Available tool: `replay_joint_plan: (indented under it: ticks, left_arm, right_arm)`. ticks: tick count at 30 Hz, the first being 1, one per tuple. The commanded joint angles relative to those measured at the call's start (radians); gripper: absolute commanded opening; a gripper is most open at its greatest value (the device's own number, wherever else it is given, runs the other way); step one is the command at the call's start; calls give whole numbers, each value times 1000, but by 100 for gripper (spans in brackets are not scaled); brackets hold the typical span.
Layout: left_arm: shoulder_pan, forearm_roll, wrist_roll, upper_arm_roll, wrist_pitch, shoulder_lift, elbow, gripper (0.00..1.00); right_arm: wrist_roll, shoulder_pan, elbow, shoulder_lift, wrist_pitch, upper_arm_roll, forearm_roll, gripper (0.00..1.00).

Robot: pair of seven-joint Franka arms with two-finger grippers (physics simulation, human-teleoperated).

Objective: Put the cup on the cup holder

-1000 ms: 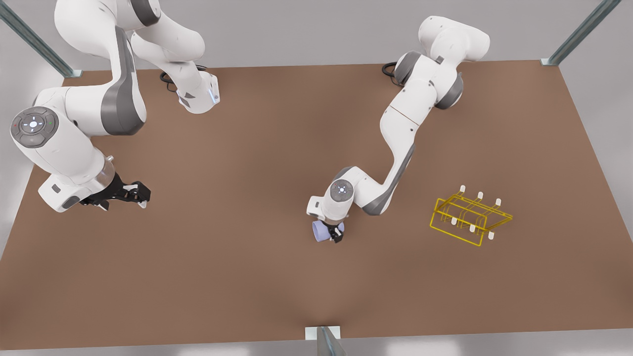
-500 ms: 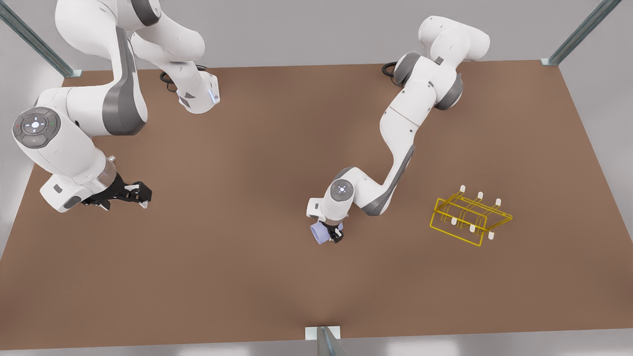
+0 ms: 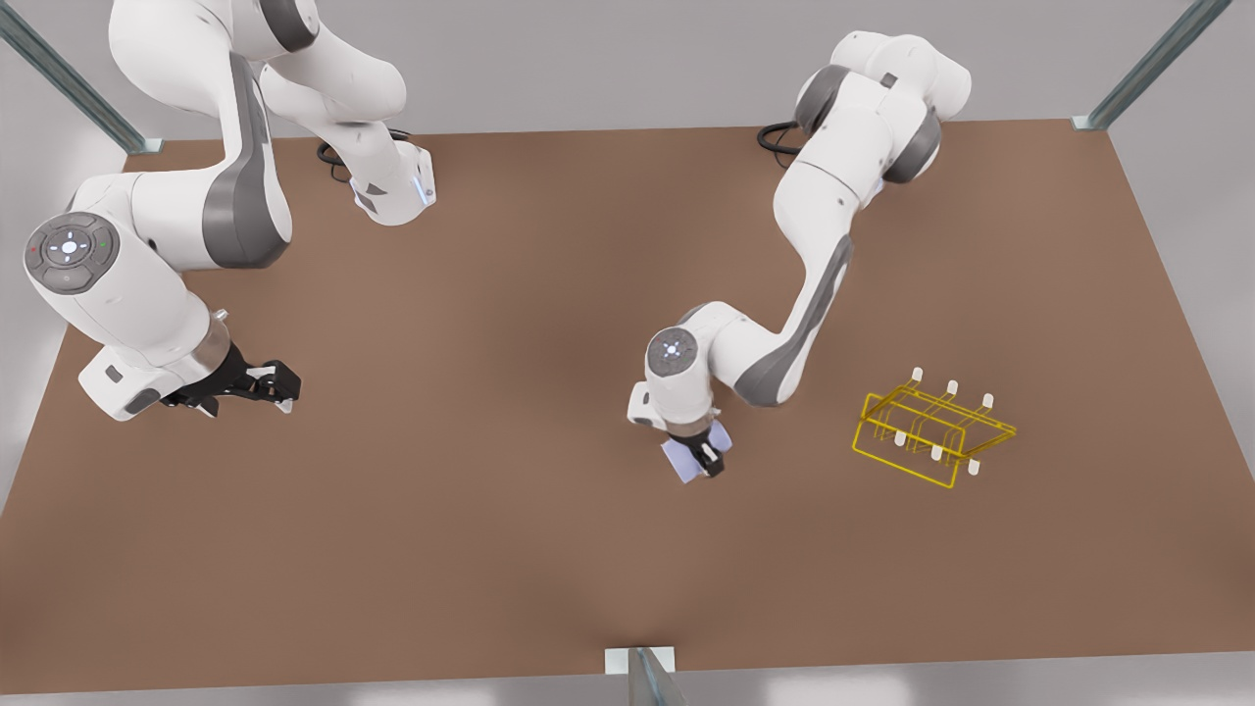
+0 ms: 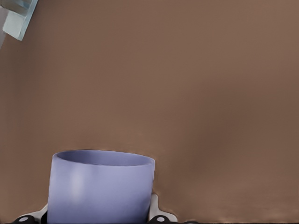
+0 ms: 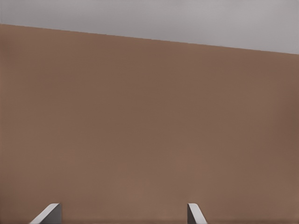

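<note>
Squarely between the left gripper's [image 3: 708,461] jaws sits the cup [image 3: 688,457].

lavender cup [image 3: 686,459] held, yellow wire cup holder [image 3: 931,432] well apart

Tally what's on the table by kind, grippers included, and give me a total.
Cup: 1, held in the left gripper.
Cup holder: 1, yellow wire, on the table at the front view's right.
Grippers: 2; the right gripper waits open at the front view's left.
Total: 4.
</note>
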Motion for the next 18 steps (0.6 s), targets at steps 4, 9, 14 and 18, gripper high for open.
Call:
replay_joint_plan:
  ticks: [4,9,14,18]
  left_arm:
    - [-58,522,268,2,-504,-14,1,76]
    - [-81,914,565,5,-605,3,-3,76]
    - [-83,1102,799,58,-659,3,-35,76]
    - [-69,1139,1003,74,-660,32,-35,76]
  right_arm:
    - [2,1,1,-1,0,0,0,100]
    - [2,1,1,-1,0,0,0,100]
    - [2,-1,1,-1,0,0,0,100]
    - [2,-1,1,-1,0,0,0,100]
